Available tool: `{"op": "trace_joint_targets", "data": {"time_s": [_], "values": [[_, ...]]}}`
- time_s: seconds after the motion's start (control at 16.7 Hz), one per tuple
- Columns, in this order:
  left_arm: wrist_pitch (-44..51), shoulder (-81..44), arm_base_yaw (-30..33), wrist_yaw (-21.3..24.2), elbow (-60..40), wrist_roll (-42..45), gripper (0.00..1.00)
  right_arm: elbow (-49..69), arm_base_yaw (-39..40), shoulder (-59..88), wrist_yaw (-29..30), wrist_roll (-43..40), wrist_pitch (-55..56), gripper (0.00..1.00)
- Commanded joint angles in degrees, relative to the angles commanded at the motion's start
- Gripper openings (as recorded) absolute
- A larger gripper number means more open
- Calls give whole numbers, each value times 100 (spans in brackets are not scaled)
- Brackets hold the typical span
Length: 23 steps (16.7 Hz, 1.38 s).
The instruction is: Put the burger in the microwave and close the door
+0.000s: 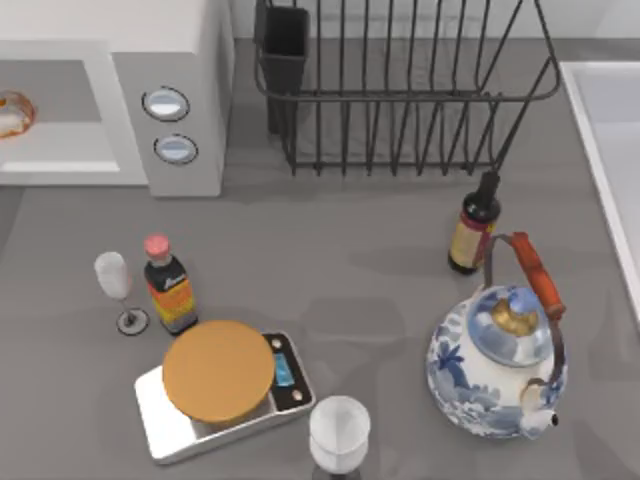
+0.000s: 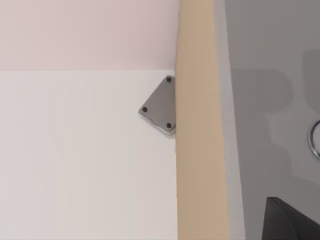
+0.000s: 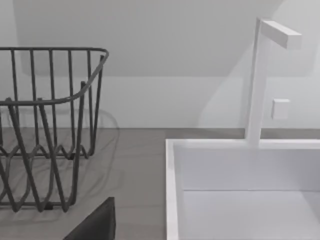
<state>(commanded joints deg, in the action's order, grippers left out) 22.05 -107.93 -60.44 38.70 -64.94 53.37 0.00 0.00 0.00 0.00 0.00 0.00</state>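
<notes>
A dark corner of my left gripper (image 2: 296, 223) before its wrist camera, a dark wedge of my right gripper (image 3: 96, 223) likewise

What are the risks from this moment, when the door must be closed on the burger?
1. The burger lies inside the microwave at the picture's left edge; if it sits near the opening, the closing door might push or pinch it.
2. The left wrist view looks down on the counter's pale edge with a grey plate below, and shows no door handle; a hasty push could slip off.
</notes>
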Motion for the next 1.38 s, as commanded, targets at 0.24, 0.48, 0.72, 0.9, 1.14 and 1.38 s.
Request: {"op": "trace_joint_targets", "data": {"time_s": [0.24,0.48,0.72,0.9,1.14,1.38], "values": [[15,54,29,-42,73,-15,0,0,0,0,0,0,0,100],[-65,401,183,-244,729,-71,0,0,0,0,0,0,0,100],[-342,994,542,-344,1504,-310,0,0,0,0,0,0,0,100],[-621,1381,816,-412,1981,-679,0,0,0,0,0,0,0,100],[-1016,1775,997,-482,2199,-1066,0,0,0,0,0,0,0,100],[-1057,1809,1009,-485,2200,-1092,0,0,0,0,0,0,0,100]]}}
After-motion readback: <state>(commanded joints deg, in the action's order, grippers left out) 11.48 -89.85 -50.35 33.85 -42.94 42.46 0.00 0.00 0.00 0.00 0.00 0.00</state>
